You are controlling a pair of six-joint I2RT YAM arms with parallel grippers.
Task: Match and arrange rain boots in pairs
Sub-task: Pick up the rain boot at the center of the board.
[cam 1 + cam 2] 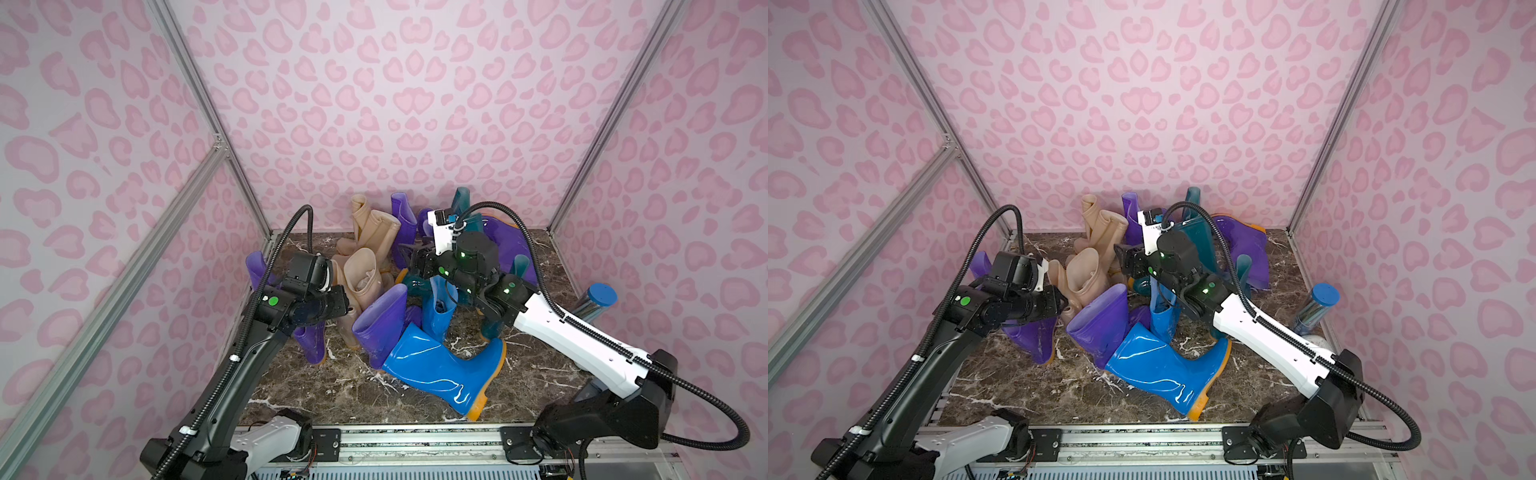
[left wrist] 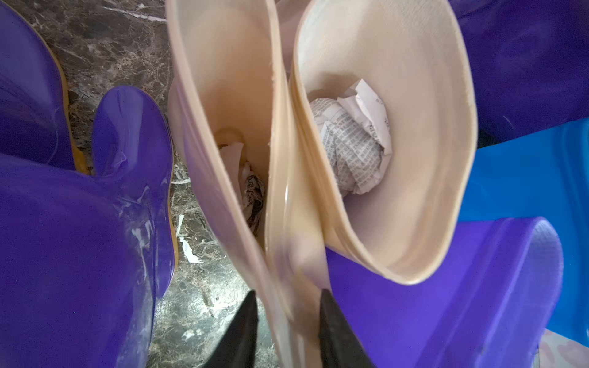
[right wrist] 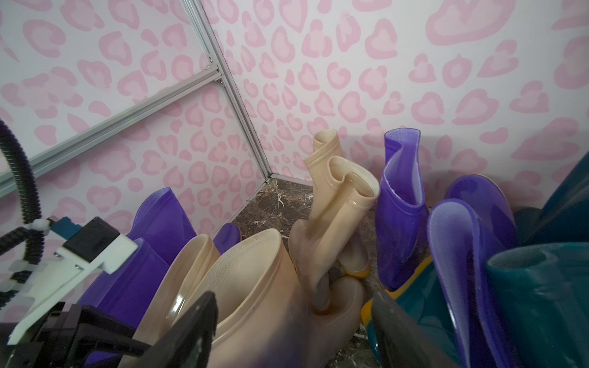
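The rain boots stand and lie heaped on the marble floor [image 1: 332, 390]. A bright blue boot [image 1: 440, 365] lies at the front, with a purple boot [image 1: 380, 320] leaning on it. Two beige boots [image 2: 398, 127] [image 2: 223, 95] stand side by side, each stuffed with paper. My left gripper [image 2: 288, 294] is closing on the left one's shaft near the rim. My right gripper [image 3: 293, 315] is open, its fingers wide either side of a beige boot [image 3: 264, 286] without clearly touching it. More beige boots [image 1: 374, 228], purple boots [image 1: 403, 212] and teal boots [image 1: 461, 199] stand at the back.
A shiny cylinder with a blue cap [image 1: 598, 301] leans at the right wall. Pink patterned walls close in three sides, with an aluminium rail [image 1: 415, 440] along the front. Two purple boots [image 1: 311, 345] stand under my left arm. Bare floor shows at the front left.
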